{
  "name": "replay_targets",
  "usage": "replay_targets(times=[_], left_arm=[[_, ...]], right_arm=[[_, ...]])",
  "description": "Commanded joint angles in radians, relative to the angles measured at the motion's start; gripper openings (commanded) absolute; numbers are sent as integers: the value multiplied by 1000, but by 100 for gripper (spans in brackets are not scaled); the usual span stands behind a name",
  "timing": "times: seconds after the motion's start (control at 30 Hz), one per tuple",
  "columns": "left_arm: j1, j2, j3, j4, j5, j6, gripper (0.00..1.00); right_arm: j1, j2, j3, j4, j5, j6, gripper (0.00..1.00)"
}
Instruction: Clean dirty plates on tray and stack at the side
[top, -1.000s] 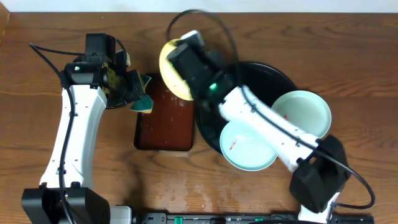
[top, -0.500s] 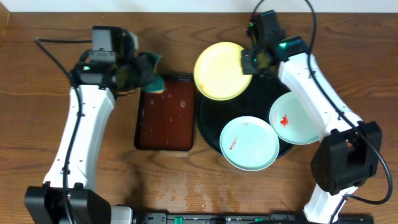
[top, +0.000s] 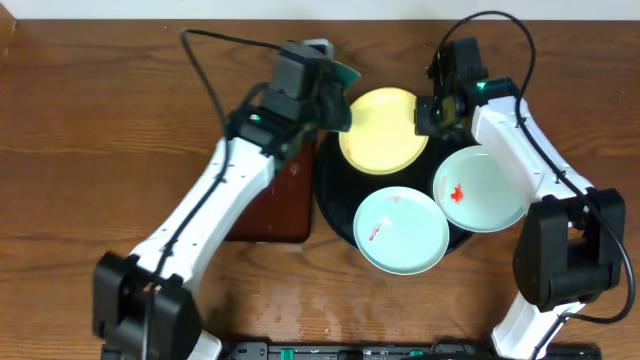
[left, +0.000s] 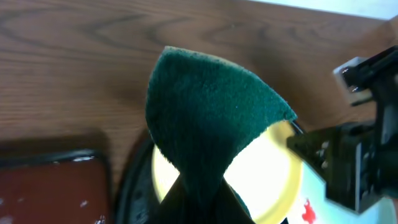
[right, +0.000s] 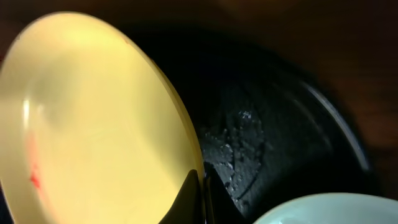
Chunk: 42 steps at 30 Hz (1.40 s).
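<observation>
The pale yellow plate (top: 383, 131) hangs tilted over the back of the round black tray (top: 334, 196). My right gripper (top: 427, 113) is shut on its right rim, and the right wrist view shows the fingers (right: 202, 186) pinching the plate's edge (right: 93, 124), with a small red smear at the left. My left gripper (top: 318, 92) is shut on a dark green sponge (left: 211, 118) just above the yellow plate's (left: 267, 168) left edge. Two mint-white plates (top: 400, 230) (top: 482, 188) with red smears lie on the tray's front and right.
A rectangular dark brown tray (top: 285, 215) lies left of the black tray, mostly under my left arm. Bare wood-grain tabletop (top: 120, 130) stretches to the left and along the front. Both arms crowd the back of the black tray.
My left arm swung right from above the brown tray to the yellow plate, carrying the sponge. The right gripper shifted the yellow plate slightly right and forward over the black tray.
</observation>
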Motion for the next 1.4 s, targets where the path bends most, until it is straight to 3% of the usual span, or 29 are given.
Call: replay_targets(times=[0.0, 0.27, 1.37], left_arm=[[-32, 61, 1, 58, -59, -8, 8], [-51, 204, 1, 189, -60, -8, 8], [-126, 327, 1, 25, -60, 34, 8]], right_arm=[[-14, -25, -63, 60, -15, -10, 1], [-18, -25, -174, 196, -14, 2, 1], [-29, -25, -228, 261, -7, 2, 1]])
